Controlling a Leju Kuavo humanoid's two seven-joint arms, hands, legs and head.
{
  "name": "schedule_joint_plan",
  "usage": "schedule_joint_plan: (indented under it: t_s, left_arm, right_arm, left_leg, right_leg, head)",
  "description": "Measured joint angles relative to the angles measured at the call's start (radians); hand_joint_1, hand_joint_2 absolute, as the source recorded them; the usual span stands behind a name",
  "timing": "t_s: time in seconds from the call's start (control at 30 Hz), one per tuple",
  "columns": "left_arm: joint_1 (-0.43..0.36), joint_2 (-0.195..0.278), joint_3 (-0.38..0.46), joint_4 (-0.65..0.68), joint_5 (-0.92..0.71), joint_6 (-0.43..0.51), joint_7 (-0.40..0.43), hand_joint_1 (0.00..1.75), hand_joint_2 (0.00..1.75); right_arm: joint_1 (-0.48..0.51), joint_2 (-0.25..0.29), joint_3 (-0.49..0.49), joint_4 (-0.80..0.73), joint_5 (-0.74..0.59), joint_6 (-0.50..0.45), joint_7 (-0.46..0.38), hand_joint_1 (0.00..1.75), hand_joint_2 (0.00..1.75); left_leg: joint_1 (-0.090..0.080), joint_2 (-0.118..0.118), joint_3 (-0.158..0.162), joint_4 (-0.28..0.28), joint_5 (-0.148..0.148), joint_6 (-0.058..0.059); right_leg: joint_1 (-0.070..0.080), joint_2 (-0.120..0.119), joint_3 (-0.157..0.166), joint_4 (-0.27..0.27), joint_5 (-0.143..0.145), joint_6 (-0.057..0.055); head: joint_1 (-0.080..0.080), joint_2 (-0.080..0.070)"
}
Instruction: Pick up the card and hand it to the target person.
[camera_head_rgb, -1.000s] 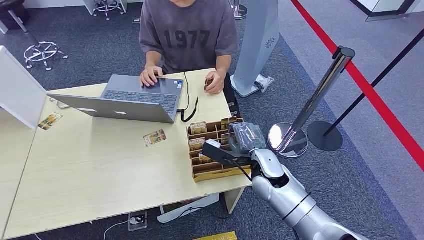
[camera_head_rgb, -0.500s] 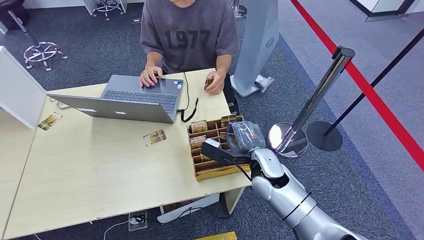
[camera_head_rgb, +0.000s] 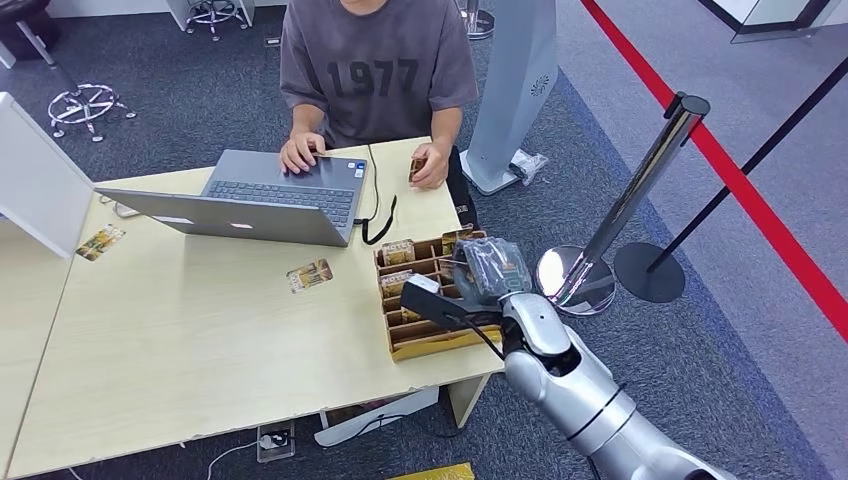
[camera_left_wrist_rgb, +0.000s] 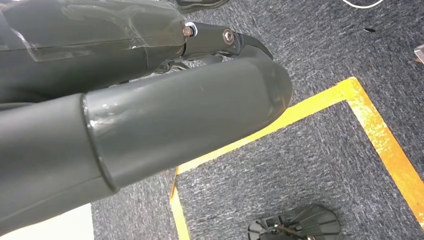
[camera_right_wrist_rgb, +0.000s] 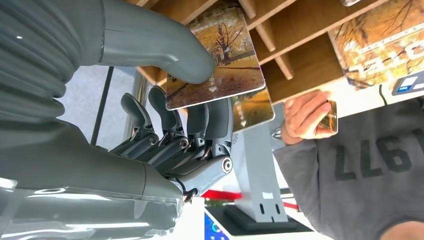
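A pale wooden bench (camera_head_rgb: 200, 340) carries an open grey laptop (camera_head_rgb: 262, 200) at its far edge, before a seated person in a grey T-shirt (camera_head_rgb: 378, 70). A brown wooden compartmented card tray (camera_head_rgb: 420, 338) sits at the bench's right edge, cards standing in its slots. The right hand (camera_head_rgb: 488, 270) is over the tray's far right corner, a landscape-printed card (camera_right_wrist_rgb: 220, 65) pinched between thumb and fingers. A loose printed card (camera_head_rgb: 309, 275) lies on the bench between laptop and tray.

Right hand (camera_head_rgb: 490, 268): hides the card box's (camera_head_rgb: 430, 340) far right compartments.
Card (camera_right_wrist_rgb: 220, 60): thumb covers one corner.
Person (camera_head_rgb: 378, 70): head cut off by the frame's top edge.
Card lettering: too small to read.
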Motion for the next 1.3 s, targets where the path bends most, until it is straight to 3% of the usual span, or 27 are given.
schedule_joint_plan:
  t_s: [0.23,0.4,0.7,0.9,1.3]
  left_arm:
    - [0.001,0.002,0.0,0.0,0.006,-0.002,-0.004,0.0,0.0]
    - [0.002,0.004,0.0,0.0,0.007,-0.003,-0.009,0.0,0.0]
    - [0.0,0.004,0.0,0.0,-0.006,-0.003,-0.011,0.0,0.0]
    - [-0.008,0.003,0.0,0.0,-0.026,-0.011,0.004,0.0,0.0]
    - [-0.045,-0.007,-0.008,0.0,-0.066,-0.019,0.03,0.0,0.0]
  right_arm:
    - [-0.008,-0.072,-0.043,-0.114,-0.061,0.054,0.056,1.45,1.75]
    - [-0.026,-0.106,-0.075,-0.174,-0.09,0.053,0.059,1.64,1.75]
    - [-0.09,-0.109,-0.106,-0.214,-0.157,-0.075,-0.033,1.67,1.75]
    - [-0.136,-0.077,-0.107,-0.161,-0.214,-0.178,-0.14,1.66,1.75]
    - [-0.255,0.05,-0.09,0.099,-0.278,-0.264,-0.269,1.66,1.75]
  left_leg:
    - [0.0,0.0,0.0,0.0,0.0,0.0]
    - [0.0,0.0,0.0,0.0,0.0,0.0]
    - [0.0,0.0,-0.001,0.0,0.0,0.0]
    - [0.0,-0.001,-0.001,0.0,0.0,0.0]
    - [0.0,-0.001,-0.001,0.0,0.0,0.0]
  right_leg:
    - [0.0,0.0,0.0,0.0,0.0,0.0]
    - [0.0,0.0,0.0,0.0,0.0,0.0]
    - [0.0,0.0,0.0,0.0,0.0,0.0]
    - [0.0,0.0,0.0,0.0,0.0,0.0]
    - [0.0,-0.001,0.0,0.001,0.0,0.0]
  head:
    - [0.0,0.0]
    - [0.0,0.0]
    - [0.0,0.0]
    - [0.0,0.0]
    - [0.0,0.0]
